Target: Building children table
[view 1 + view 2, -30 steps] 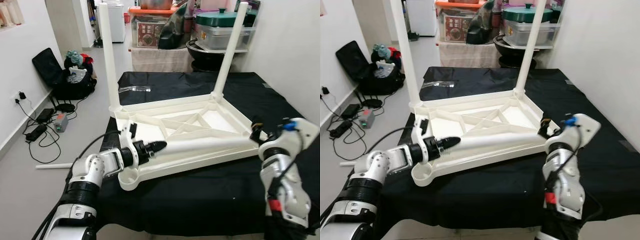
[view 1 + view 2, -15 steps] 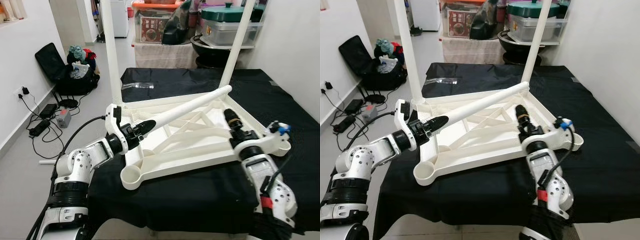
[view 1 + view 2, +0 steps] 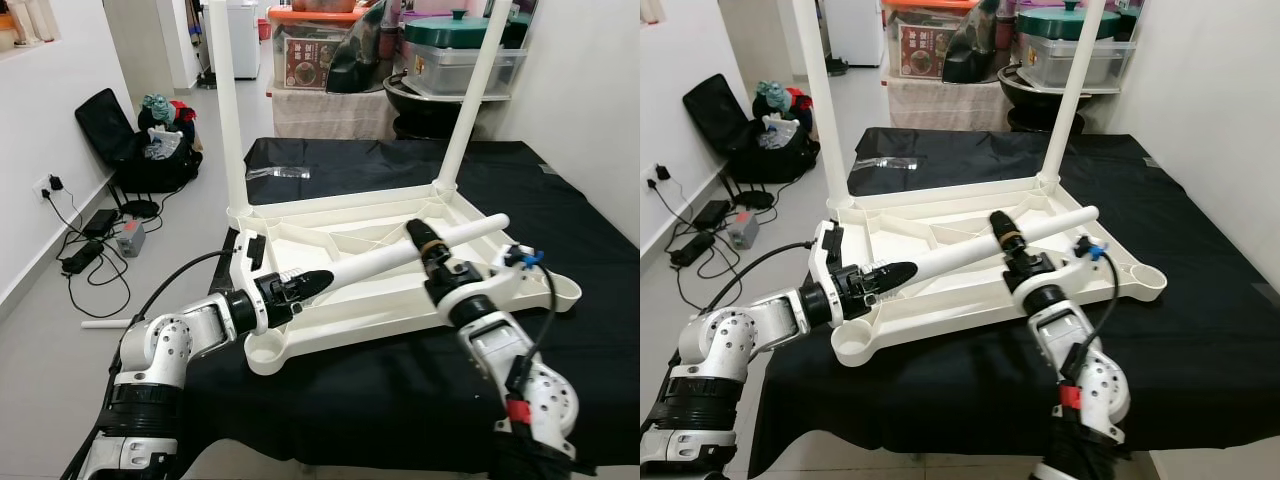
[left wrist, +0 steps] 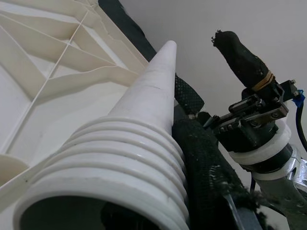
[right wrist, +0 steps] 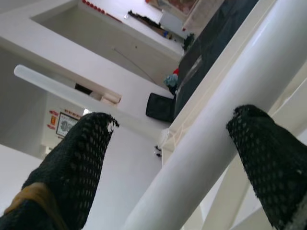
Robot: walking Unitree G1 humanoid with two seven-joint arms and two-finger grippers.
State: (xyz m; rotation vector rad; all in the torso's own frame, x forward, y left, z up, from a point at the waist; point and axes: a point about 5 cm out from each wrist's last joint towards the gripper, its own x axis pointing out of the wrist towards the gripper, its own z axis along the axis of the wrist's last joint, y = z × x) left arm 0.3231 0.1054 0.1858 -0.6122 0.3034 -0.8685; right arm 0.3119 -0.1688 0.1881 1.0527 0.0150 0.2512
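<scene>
An upturned tabletop [image 3: 300, 238] lies on a cloth-covered table [image 3: 400, 385], two legs standing at its far corners. A loose leg [image 3: 455, 237] slants across above it. Bags [image 3: 150, 150] sit on the floor, far left.

Bright, even indoor light, sharp head views.

Soft daylight-like light fills the room; the white table frame [image 3: 400, 250] and walls read bright without harsh glare, while the black cloth [image 3: 400, 390] on the worktop swallows detail and shows only faint shadows under the frame. The head views are crisp, with mild bending of straight lines toward the edges. In the left wrist view the threaded end of the white leg [image 4: 144, 139] sits very close and soft; the right wrist view's background is washed out and hazy.
</scene>
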